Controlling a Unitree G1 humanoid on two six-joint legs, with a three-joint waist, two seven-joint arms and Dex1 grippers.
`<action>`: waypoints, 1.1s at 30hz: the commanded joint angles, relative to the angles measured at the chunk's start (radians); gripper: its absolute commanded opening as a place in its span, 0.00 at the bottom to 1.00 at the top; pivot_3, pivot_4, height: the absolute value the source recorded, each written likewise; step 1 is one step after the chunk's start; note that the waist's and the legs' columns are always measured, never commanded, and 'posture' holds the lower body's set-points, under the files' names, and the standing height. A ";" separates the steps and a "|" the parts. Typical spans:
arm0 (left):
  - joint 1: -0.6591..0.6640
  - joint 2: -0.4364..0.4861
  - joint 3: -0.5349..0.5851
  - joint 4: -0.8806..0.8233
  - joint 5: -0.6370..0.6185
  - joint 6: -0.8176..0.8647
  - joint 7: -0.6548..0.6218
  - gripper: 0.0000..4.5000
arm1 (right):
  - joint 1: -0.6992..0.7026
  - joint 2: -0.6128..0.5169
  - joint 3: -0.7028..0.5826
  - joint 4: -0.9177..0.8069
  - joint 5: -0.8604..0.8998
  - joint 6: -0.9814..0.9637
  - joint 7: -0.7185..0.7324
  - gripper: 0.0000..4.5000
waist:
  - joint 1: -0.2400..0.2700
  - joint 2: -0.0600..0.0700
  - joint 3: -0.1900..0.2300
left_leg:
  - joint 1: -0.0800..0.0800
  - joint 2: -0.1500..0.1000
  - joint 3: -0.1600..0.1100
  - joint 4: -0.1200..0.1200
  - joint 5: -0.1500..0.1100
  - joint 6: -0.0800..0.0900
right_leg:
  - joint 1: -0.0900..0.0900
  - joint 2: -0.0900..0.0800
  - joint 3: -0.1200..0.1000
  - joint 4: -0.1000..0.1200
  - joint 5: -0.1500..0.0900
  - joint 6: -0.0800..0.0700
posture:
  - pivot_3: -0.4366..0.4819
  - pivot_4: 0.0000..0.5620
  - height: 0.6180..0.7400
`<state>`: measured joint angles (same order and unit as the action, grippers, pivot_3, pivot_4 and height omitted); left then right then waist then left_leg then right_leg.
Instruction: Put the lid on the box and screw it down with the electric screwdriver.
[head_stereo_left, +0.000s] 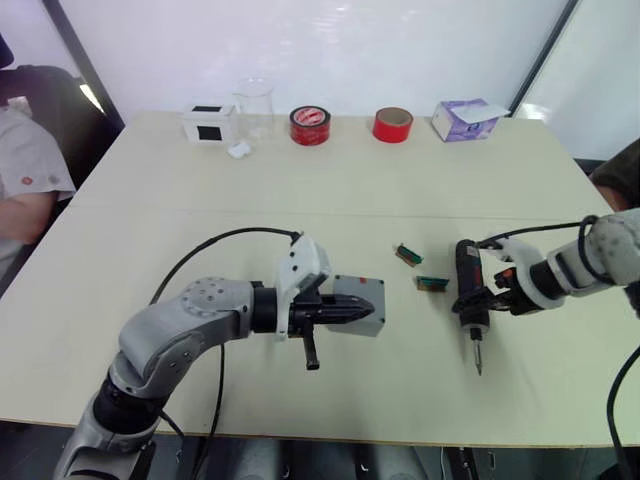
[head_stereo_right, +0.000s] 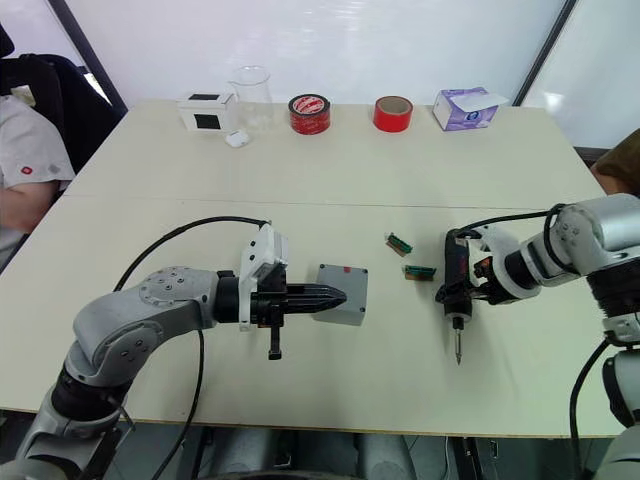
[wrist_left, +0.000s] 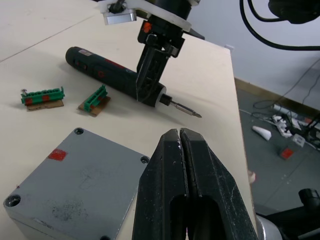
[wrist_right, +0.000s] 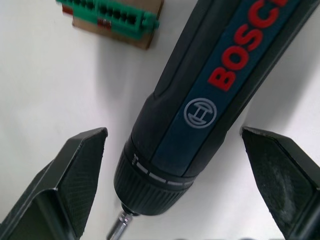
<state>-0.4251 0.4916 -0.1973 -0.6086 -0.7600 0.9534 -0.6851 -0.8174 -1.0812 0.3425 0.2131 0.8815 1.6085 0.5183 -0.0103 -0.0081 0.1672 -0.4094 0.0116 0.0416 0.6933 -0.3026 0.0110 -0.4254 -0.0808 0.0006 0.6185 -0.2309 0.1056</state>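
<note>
The grey lid (wrist_left: 80, 180), with a red spot and corner screws, lies on the grey box (head_stereo_left: 358, 322) at mid-table. Only the box's side wall shows. My left gripper (head_stereo_left: 370, 310) is shut with nothing in it. Its tips reach over the lid's near edge, and whether they touch it cannot be told. To the right, the electric screwdriver (head_stereo_left: 468, 288) lies flat on the table with its bit toward the front edge. My right gripper (wrist_right: 172, 135) is open, one finger on each side of the screwdriver's chuck end.
Two small green terminal blocks (head_stereo_left: 408, 253) (head_stereo_left: 432, 284) lie between box and screwdriver. Along the back stand a white box with a black patch (head_stereo_left: 210, 123), a glass beaker (head_stereo_left: 254, 108), two red tape rolls (head_stereo_left: 310, 125) (head_stereo_left: 393, 124) and a purple tissue box (head_stereo_left: 463, 118). A person (head_stereo_left: 25, 180) sits at the left.
</note>
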 joint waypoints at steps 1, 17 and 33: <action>0.000 0.005 0.025 -0.018 -0.008 -0.015 0.008 0.00 | 0.022 0.031 0.024 0.002 -0.102 -0.027 0.019 0.82 | 0.000 -0.003 -0.001 | 0.001 0.000 0.000 0.000 0.000 0.000 | 0.001 0.000 0.000 0.000 0.000 0.000 | 0.48 0.27 1.00; -0.033 -0.007 0.042 0.084 0.002 -0.056 -0.015 0.00 | -0.179 0.125 -0.456 0.262 -0.331 -0.375 -0.136 0.39 | -0.001 0.001 0.001 | 0.000 -0.002 0.004 0.001 0.000 0.000 | -0.001 -0.001 0.004 -0.002 0.002 -0.001 | 0.48 0.27 1.00; -0.192 -0.068 0.081 0.348 0.039 -0.113 -0.052 0.00 | 0.023 0.707 -0.690 0.053 -0.760 -1.791 -0.599 0.39 | -0.005 0.002 0.002 | 0.001 -0.003 0.008 -0.009 0.007 -0.012 | -0.005 -0.001 0.009 -0.003 0.008 0.008 | 0.48 0.27 1.00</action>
<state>-0.5997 0.4304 -0.1251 -0.2409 -0.7269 0.8557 -0.7425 -0.7135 -0.3588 -0.3164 0.2076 0.2048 -0.0160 0.0146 -0.0152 -0.0058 0.1689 -0.4085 0.0083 0.0500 0.6844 -0.2954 -0.0014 -0.4301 -0.0824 0.0096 0.6152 -0.2234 0.1137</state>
